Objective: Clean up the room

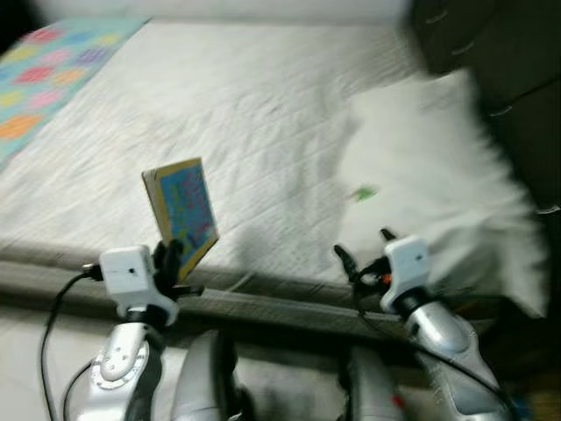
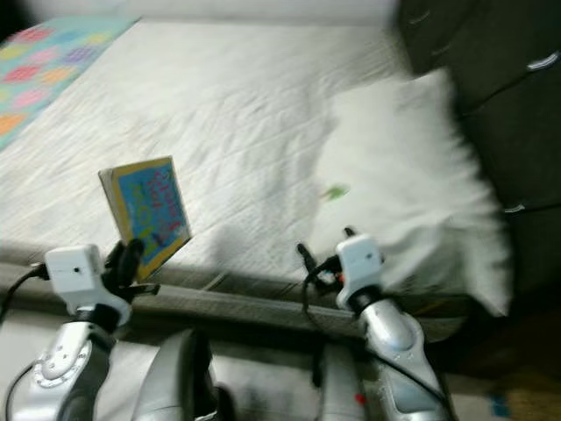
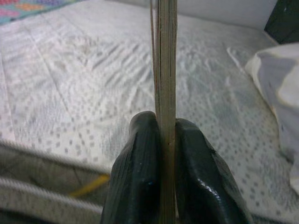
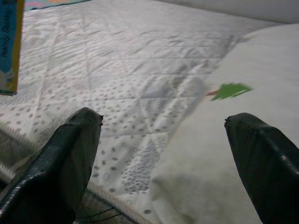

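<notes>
Blue-and-yellow, thin and stiff, probably light, the book (image 1: 181, 211) stands upright above the bed's (image 1: 263, 114) near edge, pinched at its lower edge by the left end effector (image 1: 172, 261). The right end effector (image 1: 361, 248) hangs spread and empty.

Book (image 1: 182, 210): bright blue cover, yellow edge, small colourful marks, pale tan pages.
Bed cover (image 1: 219, 114): white, stitched diamond lines, tiny grey dots.
Pillow (image 1: 438, 167): white, with small green leaf shape (image 4: 230, 90) on it.
Blanket (image 1: 48, 66) at far corner: light blue with pink, orange, yellow patches.
Bed edge (image 1: 263, 303): grey-brown.
Cabinet (image 2: 500, 96): very dark, almost black.
Left gripper (image 3: 163, 154), right gripper (image 4: 163, 140): black fingers, white wrist blocks, silver arms.
</notes>
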Controlling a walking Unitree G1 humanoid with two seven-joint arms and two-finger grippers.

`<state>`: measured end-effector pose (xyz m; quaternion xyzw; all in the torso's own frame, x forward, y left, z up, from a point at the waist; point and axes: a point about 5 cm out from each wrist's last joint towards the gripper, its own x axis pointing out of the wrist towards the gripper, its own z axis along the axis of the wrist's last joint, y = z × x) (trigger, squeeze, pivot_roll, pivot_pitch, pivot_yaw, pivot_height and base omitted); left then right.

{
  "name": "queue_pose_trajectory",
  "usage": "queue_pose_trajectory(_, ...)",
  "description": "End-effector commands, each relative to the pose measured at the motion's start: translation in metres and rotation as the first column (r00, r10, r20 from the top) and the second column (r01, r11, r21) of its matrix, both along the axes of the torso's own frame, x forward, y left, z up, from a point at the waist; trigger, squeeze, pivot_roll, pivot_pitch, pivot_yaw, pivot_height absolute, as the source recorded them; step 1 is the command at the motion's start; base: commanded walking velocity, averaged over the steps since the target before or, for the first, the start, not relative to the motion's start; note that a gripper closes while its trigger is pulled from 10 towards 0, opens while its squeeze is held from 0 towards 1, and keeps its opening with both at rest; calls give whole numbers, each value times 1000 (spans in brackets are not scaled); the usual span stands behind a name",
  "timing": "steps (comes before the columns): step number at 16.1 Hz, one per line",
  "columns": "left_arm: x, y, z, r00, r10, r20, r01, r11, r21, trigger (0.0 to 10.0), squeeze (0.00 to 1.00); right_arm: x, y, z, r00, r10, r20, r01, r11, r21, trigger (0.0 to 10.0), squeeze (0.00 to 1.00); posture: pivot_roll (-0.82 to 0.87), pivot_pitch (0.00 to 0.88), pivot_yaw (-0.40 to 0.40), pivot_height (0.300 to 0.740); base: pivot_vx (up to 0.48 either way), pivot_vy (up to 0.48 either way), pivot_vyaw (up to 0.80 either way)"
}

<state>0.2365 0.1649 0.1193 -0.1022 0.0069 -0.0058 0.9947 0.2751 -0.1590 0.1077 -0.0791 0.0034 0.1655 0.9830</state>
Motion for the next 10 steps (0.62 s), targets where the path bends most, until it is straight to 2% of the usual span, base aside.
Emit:
queue_pose_trajectory(1, 1, 0, 9, 999, -10, 42, 9, 1000, 15, 10000, 0, -1, -1, 0, 1000, -14, -4, 14, 1000, 11, 10000, 0, -132, 143, 41, 587, 0, 0, 0)
queue_pose_trajectory(7, 2, -3, 10, 999, -28, 41, 28, 1000, 1, 10000, 0, -2, -2, 0, 1000, -22, -4, 22, 1000, 18, 10000, 0, -134, 148, 42, 587, 0, 0, 0)
queue_pose_trajectory(10, 4, -4, 10, 999, -33, 41, 33, 999, -2, 10000, 0, -2, -3, 1, 1000, -27, -5, 27, 999, 32, 10000, 0, -138, 152, 41, 558, 0, 0, 0)
